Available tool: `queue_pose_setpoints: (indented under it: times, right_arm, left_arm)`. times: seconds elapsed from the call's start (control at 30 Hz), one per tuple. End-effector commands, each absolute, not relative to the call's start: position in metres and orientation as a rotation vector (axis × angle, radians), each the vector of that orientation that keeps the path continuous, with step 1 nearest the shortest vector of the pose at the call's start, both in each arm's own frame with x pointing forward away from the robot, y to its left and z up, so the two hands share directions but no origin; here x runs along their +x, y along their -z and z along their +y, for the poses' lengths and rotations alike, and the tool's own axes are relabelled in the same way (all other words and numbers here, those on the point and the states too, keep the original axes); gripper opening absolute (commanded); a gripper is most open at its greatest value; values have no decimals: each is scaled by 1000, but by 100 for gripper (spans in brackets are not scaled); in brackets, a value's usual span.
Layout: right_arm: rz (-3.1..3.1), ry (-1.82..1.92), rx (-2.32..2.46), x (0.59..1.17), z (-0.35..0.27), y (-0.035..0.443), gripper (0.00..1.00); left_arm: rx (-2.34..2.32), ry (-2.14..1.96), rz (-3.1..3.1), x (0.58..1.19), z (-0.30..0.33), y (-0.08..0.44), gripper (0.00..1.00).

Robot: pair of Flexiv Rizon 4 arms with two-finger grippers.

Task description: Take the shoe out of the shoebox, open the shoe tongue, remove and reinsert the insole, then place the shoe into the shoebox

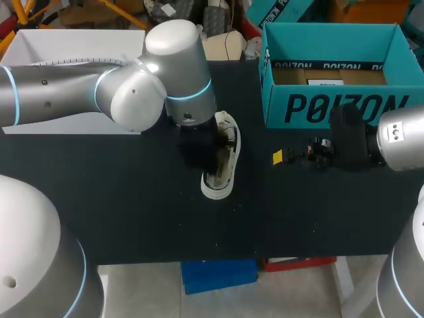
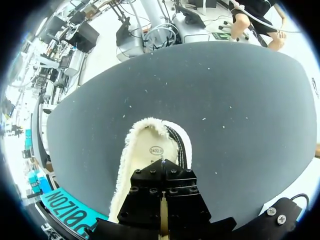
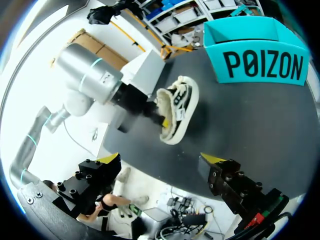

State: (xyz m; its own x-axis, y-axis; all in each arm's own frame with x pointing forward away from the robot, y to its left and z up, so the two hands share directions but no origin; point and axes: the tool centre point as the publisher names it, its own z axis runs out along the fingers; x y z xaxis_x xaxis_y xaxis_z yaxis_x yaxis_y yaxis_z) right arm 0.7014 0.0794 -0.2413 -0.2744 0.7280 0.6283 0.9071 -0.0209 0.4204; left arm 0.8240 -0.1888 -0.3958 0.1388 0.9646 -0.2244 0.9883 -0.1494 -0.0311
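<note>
Looking along your left gripper (image 2: 162, 225), you see it pressed together on the fleecy lining of the shoe (image 2: 145, 145) on the table (image 2: 240, 100), while only the right wrist view shows your right gripper (image 3: 161, 160) spread wide, shoebox (image 3: 260, 65) beyond.

blk table (image 1: 132, 212), shoe (image 1: 225, 173) mid, teal shoebox (image 1: 331, 106) rear-R
</note>
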Motion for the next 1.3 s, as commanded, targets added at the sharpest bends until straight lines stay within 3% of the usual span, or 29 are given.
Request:
queue_pose_setpoints:
  times: [0.03, 1.0, 1.3]
  right_arm:
    - [-2028, 1171, -1740, 702, 80, 241, 100]
    - [-2028, 1171, -1740, 702, 80, 241, 100]
    - [-2028, 1171, -1740, 702, 80, 241, 100]
  left_arm:
    - [2259, 255, 1959, 826, -180, 379, 0]
    - [2278, 151, 2024, 844, -154, 377, 0]
    - [2343, 210, 1939, 837, -188, 386, 0]
